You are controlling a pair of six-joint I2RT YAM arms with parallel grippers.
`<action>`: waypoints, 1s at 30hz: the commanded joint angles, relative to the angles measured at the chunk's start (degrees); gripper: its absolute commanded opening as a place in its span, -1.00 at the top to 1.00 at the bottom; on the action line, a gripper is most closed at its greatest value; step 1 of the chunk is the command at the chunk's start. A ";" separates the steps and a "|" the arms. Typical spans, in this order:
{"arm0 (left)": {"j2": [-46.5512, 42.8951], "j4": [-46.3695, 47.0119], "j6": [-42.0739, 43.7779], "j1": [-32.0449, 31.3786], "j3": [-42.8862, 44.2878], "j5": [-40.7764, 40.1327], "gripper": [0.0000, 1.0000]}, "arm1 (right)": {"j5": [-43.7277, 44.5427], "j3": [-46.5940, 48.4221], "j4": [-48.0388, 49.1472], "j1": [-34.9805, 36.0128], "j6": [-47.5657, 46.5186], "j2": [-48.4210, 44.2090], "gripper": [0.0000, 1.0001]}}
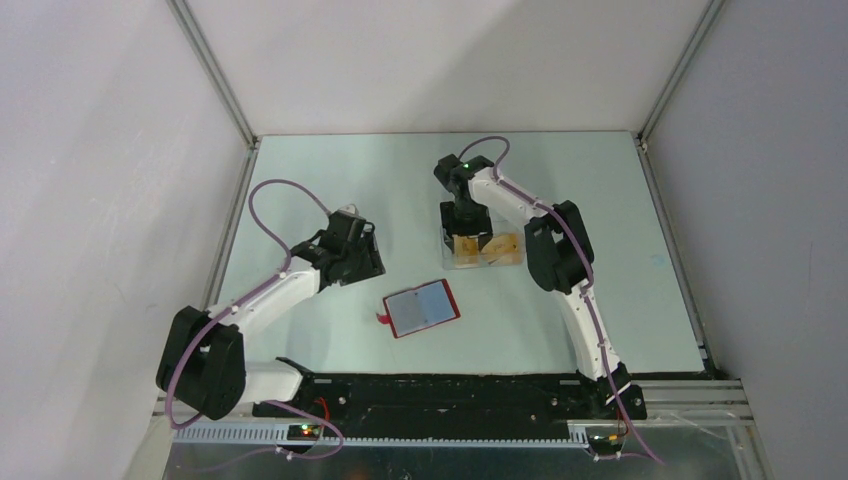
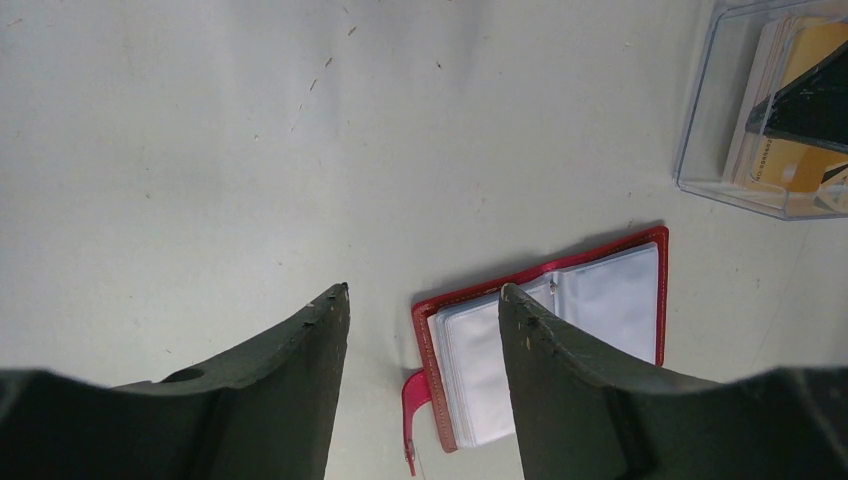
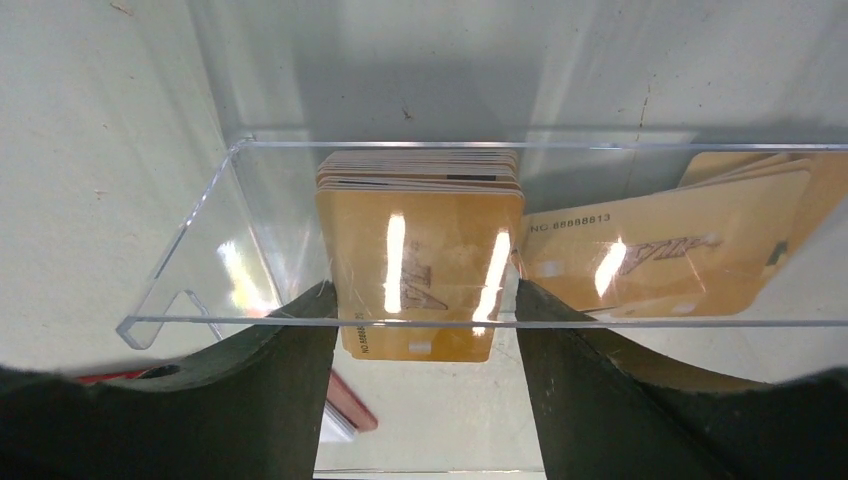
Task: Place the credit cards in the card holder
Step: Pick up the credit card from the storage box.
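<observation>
The credit cards point(image 3: 420, 240) are tan-orange and stand as a stack at the left end of a clear plastic box point(image 3: 190, 230). More of them point(image 3: 660, 260) lie loose to the right. My right gripper point(image 3: 425, 288) reaches down into the box point(image 1: 510, 262), with one fingertip against each long edge of the front card. The card holder point(image 1: 423, 308), a red wallet, lies open and flat in mid-table, pale sleeves up. My left gripper point(image 2: 423, 290) hovers open and empty just left of it point(image 2: 610, 300). The red closing tab point(image 2: 412, 395) shows between the fingers.
Enclosure walls rise at the left, back and right edges of the table. The right arm point(image 1: 560, 255) bends over the box's right side. The left arm point(image 1: 270, 295) stretches along the left half of the table.
</observation>
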 commanded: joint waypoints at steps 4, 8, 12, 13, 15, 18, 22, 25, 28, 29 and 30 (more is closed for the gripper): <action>0.00 1.02 0.69 0.31 -0.41 0.14 -0.24 | 3.84 -0.68 -1.24 0.01 -0.87 -2.94 -0.39; 0.03 1.08 0.58 0.36 -0.52 0.22 -0.24 | 4.08 -1.55 -1.19 -0.35 -1.06 -2.88 -0.35; -0.08 1.02 0.58 0.32 -0.63 0.19 -0.24 | 0.58 -3.86 1.07 -1.17 -1.16 -4.19 -0.24; -0.04 0.99 0.58 0.32 -0.63 0.22 -0.24 | 0.15 -4.30 1.48 -1.37 -1.13 -4.46 -0.20; 0.08 1.02 0.58 0.32 -0.63 0.16 -0.24 | -0.53 -4.32 1.64 -1.47 -1.17 -4.54 -0.16; 0.16 1.04 0.58 0.32 -0.68 0.17 -0.24 | -1.23 -4.16 1.60 -1.34 -1.41 -4.81 -0.06; 0.25 1.03 0.58 0.29 -0.68 0.25 -0.24 | -0.94 -3.91 1.28 -0.80 -1.68 -5.56 -0.04; 0.42 1.02 0.58 0.25 -0.80 0.18 -0.24 | -0.93 -3.62 1.20 -0.25 -1.90 -6.41 -0.08; 0.60 1.02 0.58 0.23 -0.87 0.24 -0.24 | -0.97 -2.91 1.19 0.10 -2.19 -6.86 -0.12; 0.66 1.06 0.58 0.23 -0.89 0.23 -0.24 | -1.03 -2.75 0.94 0.12 -2.22 -6.85 -0.14; 0.69 1.05 0.58 0.23 -0.94 0.16 -0.24 | -0.96 -2.31 0.57 0.25 -2.23 -6.84 -0.14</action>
